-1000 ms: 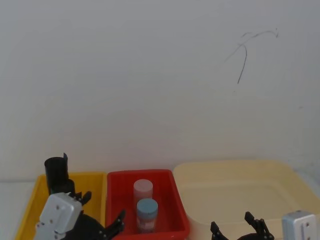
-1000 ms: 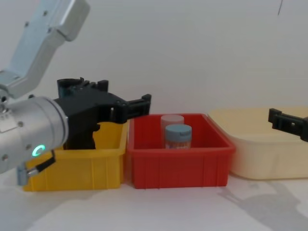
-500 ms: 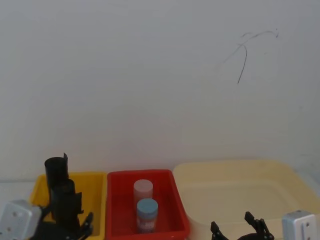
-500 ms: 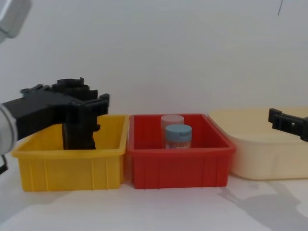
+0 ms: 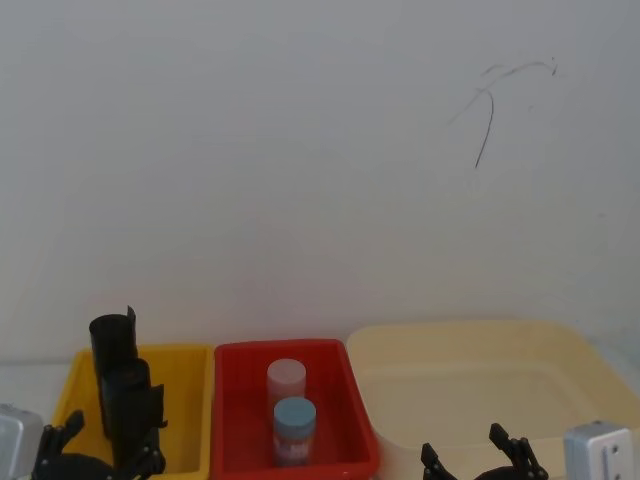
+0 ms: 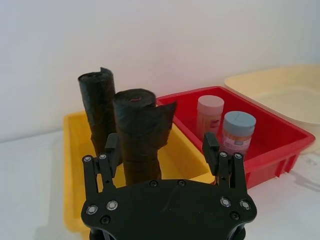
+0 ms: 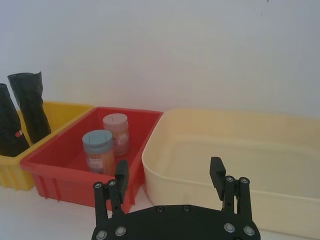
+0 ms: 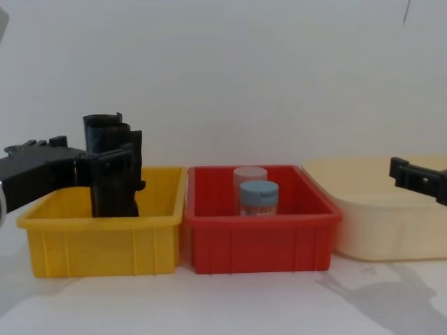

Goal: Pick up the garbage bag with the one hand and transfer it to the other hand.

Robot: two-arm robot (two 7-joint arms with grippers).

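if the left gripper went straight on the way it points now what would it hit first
Most likely the nearer garbage bag, standing upright in the yellow bin. The open left gripper is aimed at it, one finger to each side. How close it already is remains hard to judge.

Left claw (image 6: 160, 143) and right claw (image 7: 169, 170) are black, silver-screwed.

Plain lab test bench: blank white wall (image 8: 244, 70), white tabletop (image 8: 230, 303), yellow bin (image 8: 98, 248), red bin (image 8: 258, 246), cream tub (image 8: 387, 234).
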